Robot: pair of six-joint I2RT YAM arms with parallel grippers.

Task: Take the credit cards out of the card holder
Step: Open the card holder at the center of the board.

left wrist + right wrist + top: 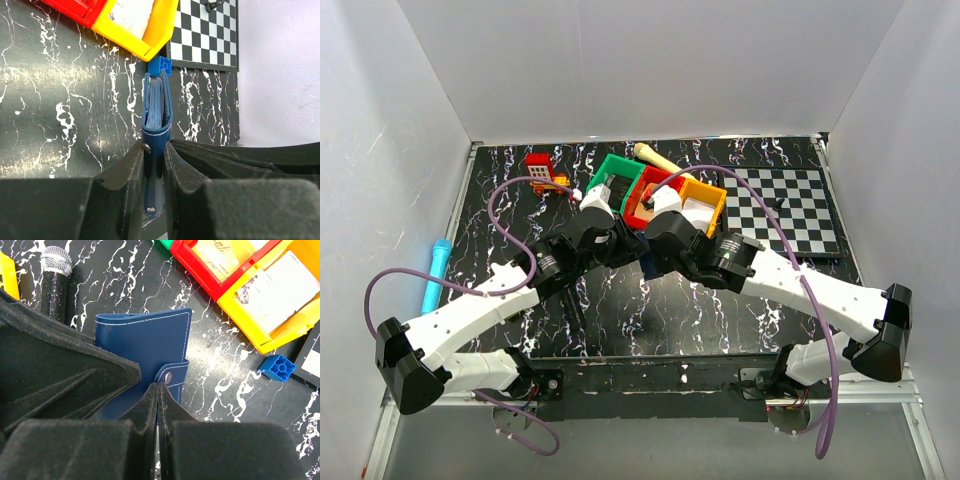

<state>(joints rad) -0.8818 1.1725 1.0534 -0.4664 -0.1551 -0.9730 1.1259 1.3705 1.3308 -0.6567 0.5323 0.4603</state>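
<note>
The card holder [156, 115] is a navy bifold wallet held edge-on above the black marbled table, with its lighter inner layers showing at the top edge. My left gripper [155, 148] is shut on its lower part. In the right wrist view the card holder [145, 337] shows its flat face, and its strap carries a metal snap [169, 376]. My right gripper [159, 385] is shut on the end of that strap. No card shows outside the holder. In the top view the two grippers [610, 240] [658, 238] meet mid-table and hide the holder.
Green [610, 175], red [655, 190] and yellow [705, 205] bins stand just behind the grippers, and the yellow bin holds papers. A small blue block [278, 367] lies by the chessboard [790, 205]. A microphone [55, 280], a red toy [542, 170] and a light-blue tube [435, 270] lie to the left.
</note>
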